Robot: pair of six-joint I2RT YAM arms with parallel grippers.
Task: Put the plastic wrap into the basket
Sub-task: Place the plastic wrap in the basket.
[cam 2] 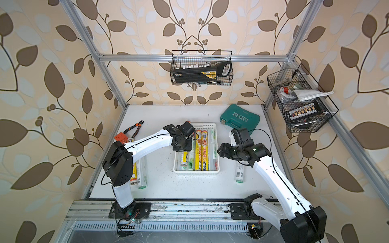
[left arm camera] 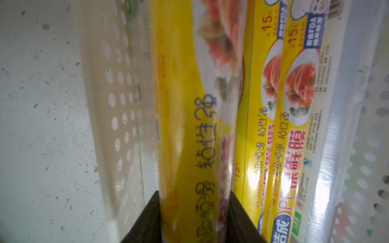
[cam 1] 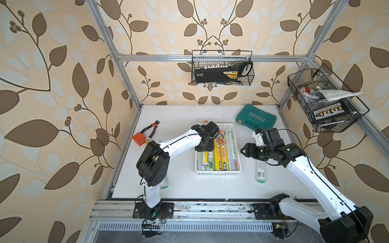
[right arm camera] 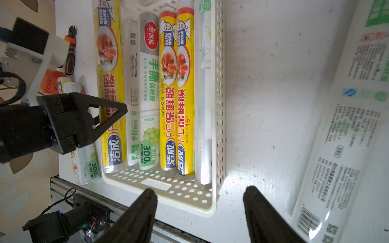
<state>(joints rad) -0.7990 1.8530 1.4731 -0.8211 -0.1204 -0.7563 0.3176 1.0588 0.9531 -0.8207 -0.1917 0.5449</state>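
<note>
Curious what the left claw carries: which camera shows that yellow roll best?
Right wrist view: the yellow roll shows nearly full length, label readable. The left wrist view is close but blurred; in both top views the claw hides its middle.

Plastic wrap point(cam 1: 219, 151) in basket point(cam 1: 217, 171), tool case point(cam 1: 255, 116) behind

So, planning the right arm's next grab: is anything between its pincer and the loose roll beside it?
Nothing visible: only bare table separates the open right pincer from the roll.
</note>
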